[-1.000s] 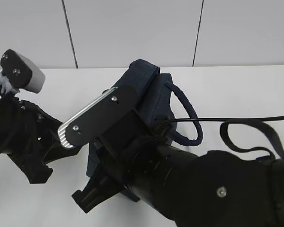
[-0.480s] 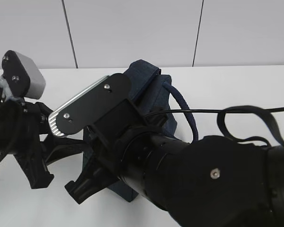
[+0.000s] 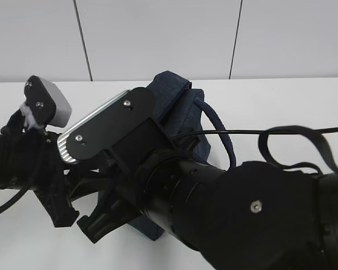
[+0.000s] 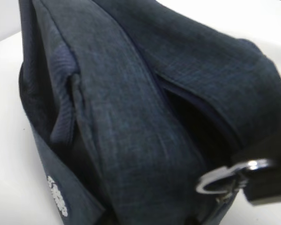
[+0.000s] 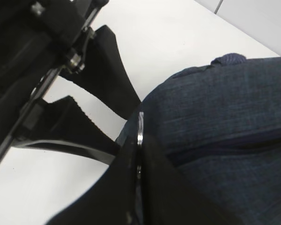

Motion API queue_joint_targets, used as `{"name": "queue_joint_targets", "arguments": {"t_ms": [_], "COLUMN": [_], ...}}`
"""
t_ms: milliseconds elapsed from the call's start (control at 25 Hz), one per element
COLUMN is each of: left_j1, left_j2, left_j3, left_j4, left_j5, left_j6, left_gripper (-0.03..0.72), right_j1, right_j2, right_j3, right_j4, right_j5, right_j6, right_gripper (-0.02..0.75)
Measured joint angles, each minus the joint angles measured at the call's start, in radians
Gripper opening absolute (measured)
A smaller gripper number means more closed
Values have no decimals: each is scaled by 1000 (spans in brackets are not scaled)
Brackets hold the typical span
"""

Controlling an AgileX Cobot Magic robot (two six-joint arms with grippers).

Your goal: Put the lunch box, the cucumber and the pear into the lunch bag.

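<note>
Right gripper (image 5: 131, 187): nearest, clamped on the metal ring pull (image 4: 215, 178) at the lunch bag's (image 3: 183, 115) near corner. Left gripper (image 5: 100, 110): fingers spread, just beside that corner. Lunch bag: mid-table (image 3: 287, 107), bare surface behind it, wall (image 3: 158, 39) beyond.

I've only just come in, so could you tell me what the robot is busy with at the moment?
Both arms are crowded around the lunch bag, a dark navy fabric bag on the white table. The right hand is closed on the bag's metal zipper ring, and the zipper is partly open, showing a dark gap. The left hand sits right against the bag's side, its fingers spread. No lunch box, cucumber or pear shows in any view, so whether they are already packed cannot be told.
</note>
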Motion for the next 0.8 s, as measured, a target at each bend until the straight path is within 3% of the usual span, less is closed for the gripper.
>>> {"name": "queue_joint_targets", "arguments": {"t_ms": [240,800], "left_j1": [0,0], "left_j2": [16,16], "left_j3": [-1,-7], "left_j4": [-30,-33], "left_j5": [0,6], "left_j6": [14,16], "left_gripper": [32,6], "right_j1": [0,0], "right_j2": [0,-28], "right_j3": [0,-81], "right_j4": [0,64], "right_j5": [0,-60], "right_j6": [0,-101], "right_gripper": [0,0]}}
